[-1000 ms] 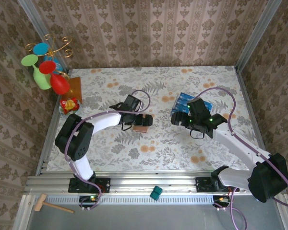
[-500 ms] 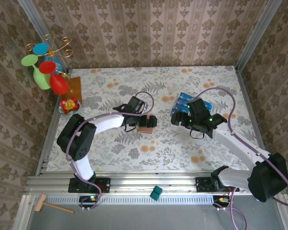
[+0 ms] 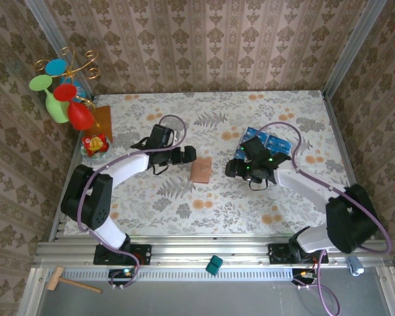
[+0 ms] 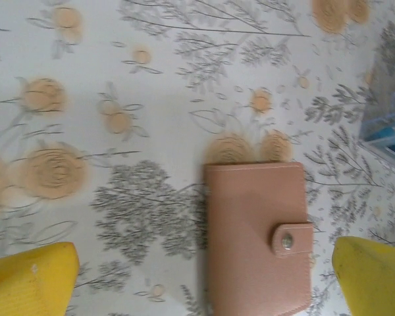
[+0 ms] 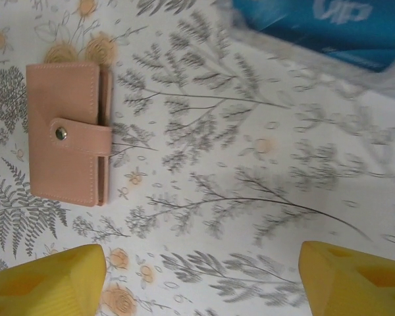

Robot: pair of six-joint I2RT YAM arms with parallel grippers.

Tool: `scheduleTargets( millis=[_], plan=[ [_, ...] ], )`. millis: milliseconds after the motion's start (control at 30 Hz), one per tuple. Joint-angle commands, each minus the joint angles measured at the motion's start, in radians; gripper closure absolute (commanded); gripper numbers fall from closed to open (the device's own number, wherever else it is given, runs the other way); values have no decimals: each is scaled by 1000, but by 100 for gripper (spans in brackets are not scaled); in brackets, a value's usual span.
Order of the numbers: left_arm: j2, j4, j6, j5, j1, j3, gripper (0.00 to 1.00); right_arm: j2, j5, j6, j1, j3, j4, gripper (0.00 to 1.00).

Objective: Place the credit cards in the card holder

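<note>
A: Card holder first?
B: One card holder [image 3: 200,170], pink-brown wallet, lying flat mid-table [image 3: 151,197] between my two arms, snap tab buttoned. I'd guess it's light and soft, floppy once unsnapped. It's flat on the cloth, so I'd take a long edge or the tab side, not the face

A: Cards?
B: Blue credit cards [image 3: 253,135] heaped in one clear tray [image 4: 380,99] just behind my right gripper [image 3: 232,168]. They overlap, so I can't count them. Probably thin, stiff, glossy, slippery; pinch one by its edge

A: Grippers?
B: Two. Left gripper [image 3: 186,155] is spread wide and empty, just beside the wallet, which sits between its yellow fingers [image 4: 29,276] in the wrist view. Right jaws are apart too, nothing held, bare cloth between them, wallet near
</note>
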Motion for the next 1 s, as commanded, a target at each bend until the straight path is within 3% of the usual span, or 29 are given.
scheduleTargets(
  millis=[0, 267, 400, 733, 967],
  plan=[
    [-50, 7, -13, 60, 20, -32, 0, 84, -25, 73, 55, 52, 87, 26],
    [-157, 131, -168, 50, 131, -172, 0, 237, -5, 185, 146, 92, 192, 44],
    [-165, 139, -169, 60, 153, -189, 0, 260, -6, 226, 154, 64, 249, 49],
    [-114, 161, -151, 147, 150, -160, 0, 315, -55, 260, 154, 58, 322, 51],
    [-102, 158, -144, 150, 138, -157, 0, 353, -78, 274, 154, 55, 369, 53]
  ],
)
